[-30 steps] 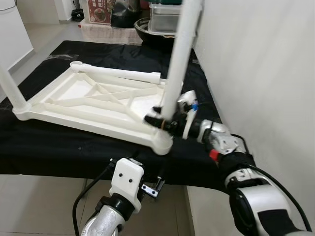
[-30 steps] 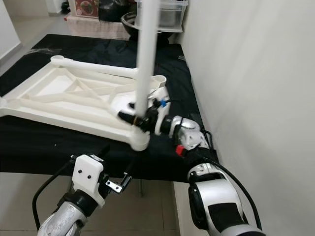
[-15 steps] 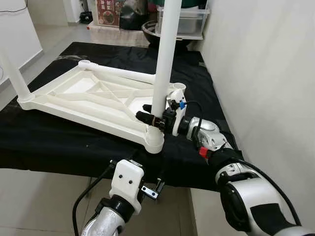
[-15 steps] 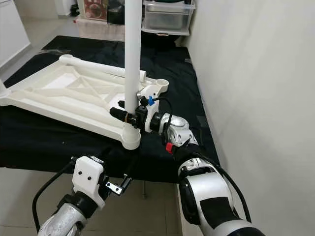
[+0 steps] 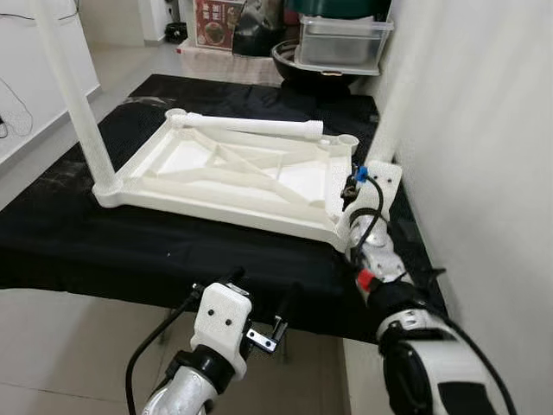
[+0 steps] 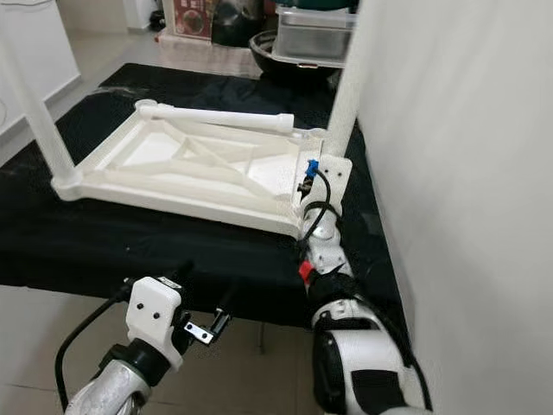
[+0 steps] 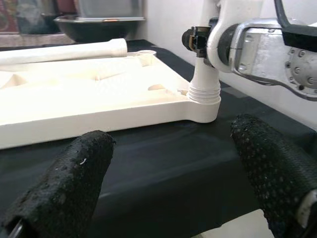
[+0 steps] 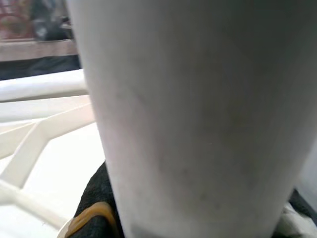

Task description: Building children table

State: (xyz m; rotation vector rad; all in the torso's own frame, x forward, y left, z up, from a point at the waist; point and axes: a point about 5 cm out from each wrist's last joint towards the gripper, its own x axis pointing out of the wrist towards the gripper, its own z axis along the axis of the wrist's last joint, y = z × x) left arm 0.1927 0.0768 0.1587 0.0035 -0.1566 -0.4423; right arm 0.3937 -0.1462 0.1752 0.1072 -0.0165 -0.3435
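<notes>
**Right pincer clamped on table leg at near corner socket**

The white plastic tabletop (image 5: 233,173) lay upside down on a black cloth (image 5: 104,251), its ribbed underside facing up. The right gripper (image 5: 352,192) was at the tabletop's near right corner, its fingers closed around the base of an upright white leg (image 6: 346,86). In the left wrist view, that leg's threaded foot (image 7: 204,91) stood in the corner socket directly below the pincer. The right wrist view was taken up with the leg's surface at very close range, with a black finger (image 8: 96,198) pressed against it.

A second leg (image 5: 73,95) stood upright at the near left corner, well apart from the right pincer across the tabletop's near edge. A third leg (image 6: 216,118) lay flat along the far edge, beyond the pincer.

The left gripper (image 7: 168,163) was low, in front of the cloth's near edge, its two black fingers spread apart and holding nothing. The tabletop's near edge and the clamped leg lay ahead of it.

A dark bowl (image 5: 324,78) and a clear container (image 5: 344,43) stood beyond the cloth.
</notes>
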